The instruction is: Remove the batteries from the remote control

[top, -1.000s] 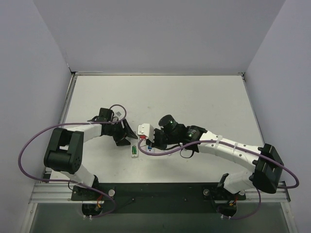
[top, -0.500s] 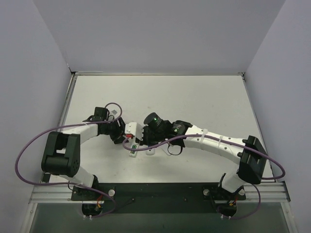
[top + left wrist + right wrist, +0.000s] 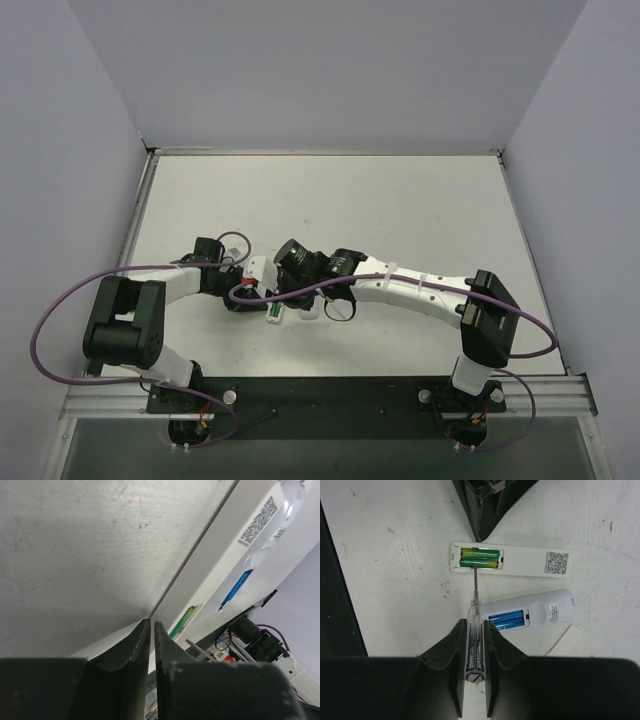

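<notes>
Two white remote controls lie side by side, backs up. The flat remote (image 3: 530, 562) with a QR label holds two green batteries (image 3: 479, 559). The rounded remote (image 3: 550, 610) holds blue batteries (image 3: 506, 620). My right gripper (image 3: 475, 624) is shut on a clear-handled screwdriver (image 3: 474, 645), whose metal tip touches the green batteries. My left gripper (image 3: 481, 532) is shut, its black tips at the flat remote's far edge. From the left wrist, the left gripper (image 3: 152, 624) holds nothing, with a green battery (image 3: 182, 622) and a blue battery (image 3: 235, 589) beyond it.
A thin white flat piece (image 3: 565, 640) lies on the table beside the rounded remote. Both arms crowd over the remotes (image 3: 275, 312) near the table's front left. Purple cables (image 3: 60, 300) loop off the arms. Grey walls (image 3: 100, 120) enclose the table.
The right arm has swung left, carrying the screwdriver over the remotes to the green batteries. The left gripper has closed from wide open and settled against the flat remote.
</notes>
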You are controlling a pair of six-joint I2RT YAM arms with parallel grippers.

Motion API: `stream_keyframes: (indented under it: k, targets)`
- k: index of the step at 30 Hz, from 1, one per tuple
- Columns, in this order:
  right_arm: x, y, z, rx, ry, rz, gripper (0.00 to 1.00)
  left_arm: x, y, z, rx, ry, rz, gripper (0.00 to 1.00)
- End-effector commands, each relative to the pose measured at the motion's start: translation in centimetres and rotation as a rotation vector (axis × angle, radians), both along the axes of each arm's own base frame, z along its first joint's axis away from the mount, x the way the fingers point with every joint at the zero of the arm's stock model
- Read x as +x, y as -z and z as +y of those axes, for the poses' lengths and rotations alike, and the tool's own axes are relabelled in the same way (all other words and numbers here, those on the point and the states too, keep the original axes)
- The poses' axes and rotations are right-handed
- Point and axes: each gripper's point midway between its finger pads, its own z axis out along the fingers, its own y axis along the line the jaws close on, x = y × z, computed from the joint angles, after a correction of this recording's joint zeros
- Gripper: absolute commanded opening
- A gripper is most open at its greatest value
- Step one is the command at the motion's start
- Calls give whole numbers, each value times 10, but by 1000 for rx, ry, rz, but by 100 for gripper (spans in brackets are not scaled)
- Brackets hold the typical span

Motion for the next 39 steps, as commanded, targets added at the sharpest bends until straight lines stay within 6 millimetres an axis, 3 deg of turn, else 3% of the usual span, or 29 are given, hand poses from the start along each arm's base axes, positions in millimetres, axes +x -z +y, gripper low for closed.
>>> stream_keyframes:
  k: [1, 10, 17, 29, 39]
  targets:
    - [1, -9, 4, -3, 37, 7, 0, 5, -8, -5, -40, 9, -47, 18]
    - [5, -5, 10, -19, 43, 5, 0, -2, -1, -11, -56, 15, -29, 17]
    - [6, 0, 4, -69, 47, -7, 0, -3, 0, -13, -56, 20, -27, 17]
    - [8, -2, 6, -96, 38, -31, 0, 12, -10, -12, -51, -4, -72, 30]
    - [4, 2, 7, -140, 17, -56, 0, 16, -11, -9, -36, -33, -84, 31]
